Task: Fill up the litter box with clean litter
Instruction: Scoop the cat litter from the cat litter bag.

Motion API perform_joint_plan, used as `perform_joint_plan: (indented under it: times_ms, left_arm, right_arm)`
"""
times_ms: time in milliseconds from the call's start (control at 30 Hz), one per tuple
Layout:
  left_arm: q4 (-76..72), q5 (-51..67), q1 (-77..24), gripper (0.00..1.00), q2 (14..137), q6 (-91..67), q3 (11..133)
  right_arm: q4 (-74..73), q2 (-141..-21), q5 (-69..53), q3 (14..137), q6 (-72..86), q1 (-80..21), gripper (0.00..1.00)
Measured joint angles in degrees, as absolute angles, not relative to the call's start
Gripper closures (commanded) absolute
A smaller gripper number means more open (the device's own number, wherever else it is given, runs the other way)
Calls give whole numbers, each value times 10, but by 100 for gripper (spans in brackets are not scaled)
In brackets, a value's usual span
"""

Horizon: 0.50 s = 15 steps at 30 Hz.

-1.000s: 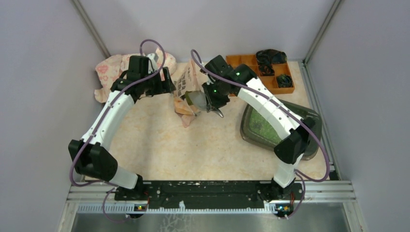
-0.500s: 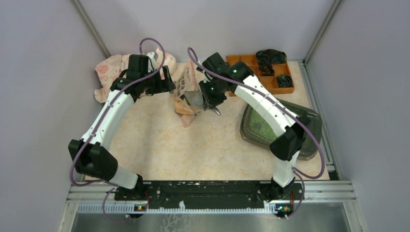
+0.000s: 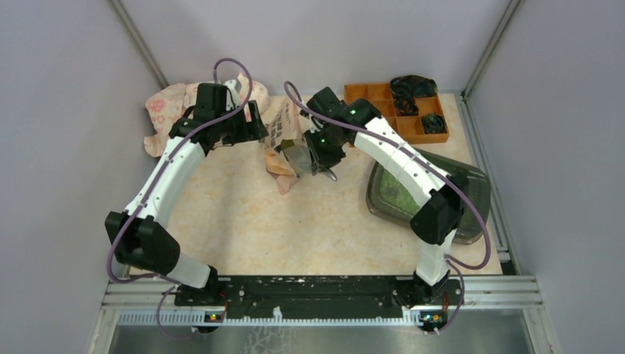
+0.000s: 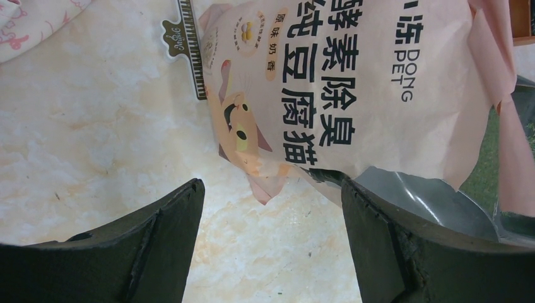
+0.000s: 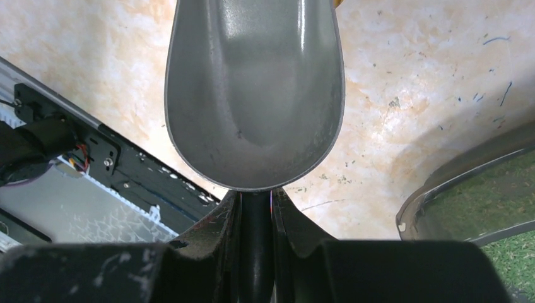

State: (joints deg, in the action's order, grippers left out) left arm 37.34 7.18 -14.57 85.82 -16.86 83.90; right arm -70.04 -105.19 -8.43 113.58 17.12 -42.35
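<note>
The dark grey-green litter box [image 3: 479,188] sits at the right and holds a patch of light-green litter [image 3: 390,198]. Its rim [image 5: 435,189] and litter [image 5: 505,196] show at the right edge of the right wrist view. My right gripper [image 3: 324,151] is shut on the handle of a grey scoop [image 5: 252,95], which is empty and held at the mouth of the pink printed bag [image 3: 284,144]. My left gripper [image 4: 271,196] is open just left of the bag [image 4: 353,82], its right finger beside the bag's pink edge.
An orange organiser [image 3: 368,92] with black items stands at the back right. A pink cloth [image 3: 166,107] lies at the back left. A black toothed clip [image 4: 189,38] lies by the bag. Walls close in on both sides.
My right arm has lowered the scoop slightly. The left arm has not moved.
</note>
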Motion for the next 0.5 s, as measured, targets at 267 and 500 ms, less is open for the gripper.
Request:
perform_joint_plan:
  times_ms: [267,500]
  left_arm:
    - [373,74,-144,15,858,-169,839]
    - [369,80,-144,15,868,-174,841]
  right_arm:
    - [-724,-1096,-83,1178,170,-422,100]
    - [-746,-1229,-93,1358,171,-421,100]
